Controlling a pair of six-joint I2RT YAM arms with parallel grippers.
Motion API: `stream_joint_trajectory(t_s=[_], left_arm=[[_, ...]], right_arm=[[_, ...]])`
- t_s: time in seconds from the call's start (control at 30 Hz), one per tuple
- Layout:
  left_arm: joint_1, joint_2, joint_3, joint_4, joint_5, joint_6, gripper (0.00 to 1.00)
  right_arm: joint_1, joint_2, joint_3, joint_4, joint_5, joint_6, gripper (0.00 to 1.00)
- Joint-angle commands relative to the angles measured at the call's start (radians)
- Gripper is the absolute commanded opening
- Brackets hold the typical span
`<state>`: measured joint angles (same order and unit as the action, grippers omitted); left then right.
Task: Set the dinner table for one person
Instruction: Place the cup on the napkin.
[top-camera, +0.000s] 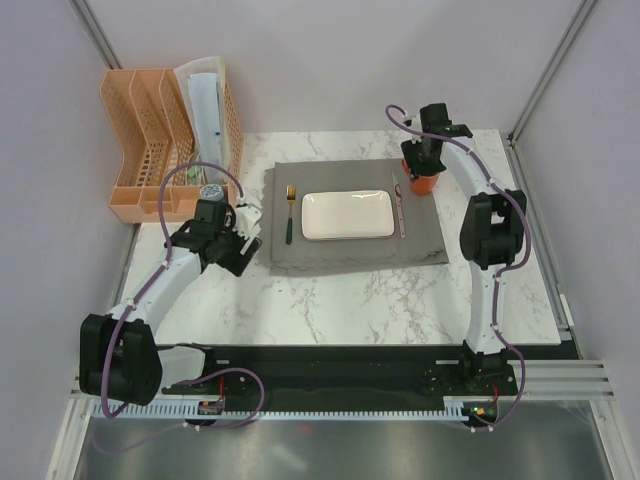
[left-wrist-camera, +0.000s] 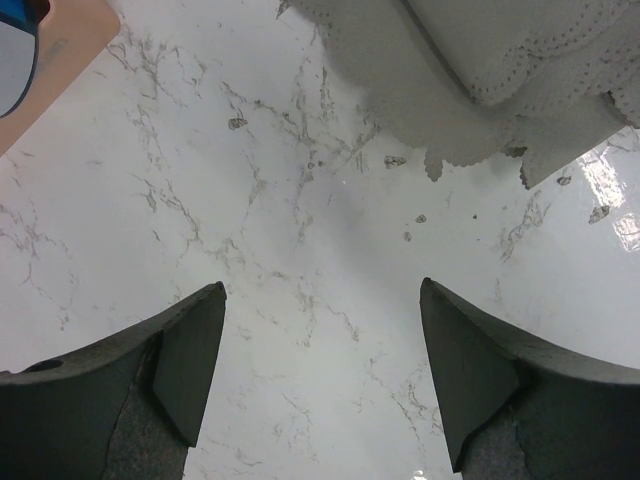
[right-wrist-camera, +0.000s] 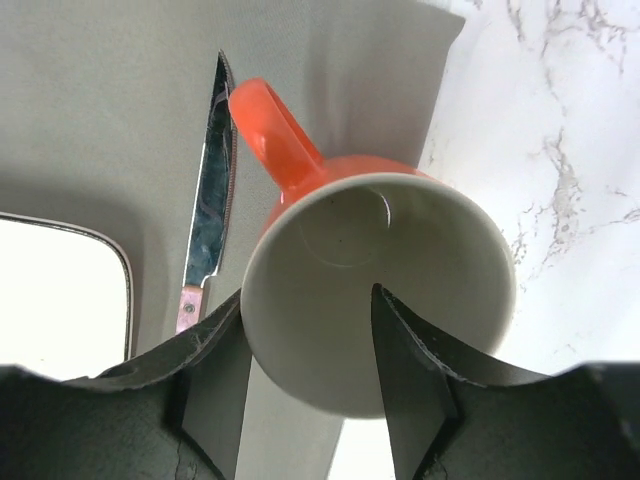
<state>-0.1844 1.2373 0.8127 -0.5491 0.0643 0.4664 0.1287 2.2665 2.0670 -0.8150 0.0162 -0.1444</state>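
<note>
Right gripper (right-wrist-camera: 307, 300), jaws parted astride the orange mug (right-wrist-camera: 430, 250) rim, may snag and topple it if withdrawn askew; left gripper (left-wrist-camera: 320, 290) hangs open.

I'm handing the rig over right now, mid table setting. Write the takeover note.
Left gripper: open, empty, over bare table; mat's edge just ahead.
Right gripper: open, fingers straddling the mug's rim; mug upright at the mat's far right corner.
Done: plate mid-mat, fork to its left, knife to its right.
To do: probably lift the right gripper clear.
</note>
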Motion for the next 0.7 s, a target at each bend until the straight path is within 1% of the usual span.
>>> stream_joint_trajectory(t_s=[0.0,0.1,0.2,0.3,0.5,0.53,0.6,0.63,0.67], left_arm=[[0.005,0.005,0.048,-0.006,0.029,0.017,0.85],[0.005,0.005,0.048,-0.009,0.029,0.017,0.85],[0.005,0.01,0.049,-0.011,0.031,0.017,0.85],[0.005,0.017,0.054,-0.011,0.032,0.017,0.85],[0.005,0.022,0.066,-0.014,0.034,0.011,0.85],[0.005,0.022,0.065,-0.015,0.034,0.011,0.85],[0.003,0.016,0.063,-0.014,0.031,0.011,0.85],[0.005,0.013,0.062,-0.014,0.031,0.011,0.85],[0.005,0.008,0.059,-0.014,0.031,0.011,0.85]], right_arm=[[-0.001,-0.076,0.033,0.002,0.008,-0.003,0.57],[0.0,-0.114,0.039,-0.018,-0.01,-0.003,0.57],[0.003,-0.176,0.035,-0.027,-0.015,-0.001,0.58],[0.005,-0.252,0.038,-0.038,-0.055,-0.003,0.58],[0.008,-0.467,0.03,-0.007,-0.12,-0.032,0.59],[0.008,-0.546,0.013,0.013,-0.133,-0.04,0.59],[0.009,-0.64,-0.086,0.109,-0.133,-0.041,0.62],[0.006,-0.738,-0.129,0.144,-0.13,-0.035,0.67],[0.006,-0.783,-0.216,0.202,-0.131,-0.037,0.71]])
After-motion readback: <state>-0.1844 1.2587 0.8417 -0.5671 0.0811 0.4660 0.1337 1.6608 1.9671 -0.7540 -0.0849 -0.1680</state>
